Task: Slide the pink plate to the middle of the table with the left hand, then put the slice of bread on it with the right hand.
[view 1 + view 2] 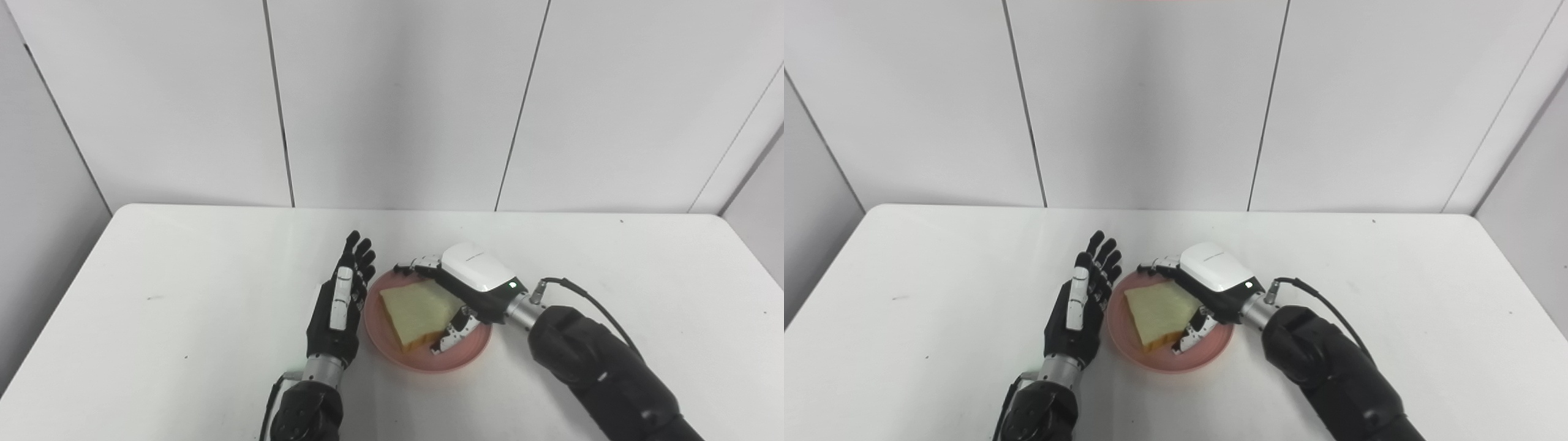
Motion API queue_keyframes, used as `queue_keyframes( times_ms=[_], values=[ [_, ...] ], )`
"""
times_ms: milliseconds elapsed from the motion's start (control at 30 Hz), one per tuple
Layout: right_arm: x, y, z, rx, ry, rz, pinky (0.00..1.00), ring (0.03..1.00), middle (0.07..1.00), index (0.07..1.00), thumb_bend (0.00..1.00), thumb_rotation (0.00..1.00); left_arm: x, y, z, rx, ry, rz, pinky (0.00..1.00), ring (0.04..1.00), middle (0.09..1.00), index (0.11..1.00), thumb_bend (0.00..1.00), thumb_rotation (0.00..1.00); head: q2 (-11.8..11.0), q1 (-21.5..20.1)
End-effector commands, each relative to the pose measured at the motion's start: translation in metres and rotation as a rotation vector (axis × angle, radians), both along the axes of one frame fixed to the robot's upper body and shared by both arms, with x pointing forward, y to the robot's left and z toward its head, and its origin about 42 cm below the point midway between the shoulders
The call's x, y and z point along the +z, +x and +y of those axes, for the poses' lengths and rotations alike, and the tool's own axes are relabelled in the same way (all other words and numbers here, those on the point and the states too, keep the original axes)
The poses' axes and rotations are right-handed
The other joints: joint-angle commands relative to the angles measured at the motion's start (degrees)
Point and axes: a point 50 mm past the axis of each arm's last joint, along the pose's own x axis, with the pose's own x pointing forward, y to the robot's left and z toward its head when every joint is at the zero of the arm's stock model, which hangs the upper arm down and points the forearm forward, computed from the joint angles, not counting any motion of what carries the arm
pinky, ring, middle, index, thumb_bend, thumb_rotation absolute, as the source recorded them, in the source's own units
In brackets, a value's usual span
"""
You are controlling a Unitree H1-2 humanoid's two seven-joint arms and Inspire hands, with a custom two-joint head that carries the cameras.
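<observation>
The pink plate (422, 361) sits near the middle of the white table. The slice of bread (413, 313) lies flat on it, crust edge towards me. My right hand (474, 282) hovers over the bread's right side. Its fingers (419, 264) stretch out past the plate's far rim and its thumb (452, 334) is beside the bread's near corner. The hand looks open, not clamped on the slice. My left hand (342, 300) is open, fingers straight and pointing away, standing on edge just left of the plate's rim. It also shows in the right eye view (1081, 300).
The white table (184, 294) runs wide to both sides, with white wall panels behind its far edge. A black cable (582, 297) loops off my right wrist. Nothing else stands on the table.
</observation>
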Motion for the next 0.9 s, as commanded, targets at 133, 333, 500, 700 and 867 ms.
queue_keyframes(
  times_ms=[133, 333, 500, 700, 867],
  values=[
    [0.019, -0.013, -0.017, 0.001, 0.072, -0.053, 0.82, 0.892, 0.920, 0.891, 0.79, 0.13, -0.026, -0.018, 0.005, 0.004, 0.002, 0.070, 0.99, 0.969, 0.970, 0.959, 0.67, 0.89, 0.01, -0.31],
    [0.024, -0.025, -0.024, 0.004, 0.139, -0.066, 0.83, 0.918, 0.963, 0.982, 0.79, 0.10, -0.024, -0.017, 0.010, 0.008, 0.028, 0.075, 1.00, 0.976, 0.974, 0.968, 0.70, 0.91, -0.09, -0.13],
    [0.021, -0.034, -0.030, -0.013, 0.225, -0.061, 0.84, 0.939, 0.996, 1.000, 0.76, 0.13, -0.020, -0.015, 0.021, 0.032, 0.033, 0.077, 1.00, 0.996, 0.998, 0.984, 0.69, 0.95, -0.08, -0.32],
    [-0.001, -0.037, -0.042, -0.080, 0.478, -0.035, 0.84, 0.981, 1.000, 1.000, 0.73, 0.21, -0.021, -0.014, 0.026, 0.045, 0.065, 0.074, 1.00, 1.000, 1.000, 0.985, 0.72, 0.95, -0.28, -0.35],
    [-0.018, -0.036, -0.048, -0.099, 0.642, -0.057, 0.89, 0.999, 1.000, 1.000, 0.70, 0.35, -0.021, -0.014, 0.029, 0.065, 0.094, 0.046, 1.00, 0.999, 0.998, 0.981, 0.71, 0.96, -0.44, -0.16]
  ],
)
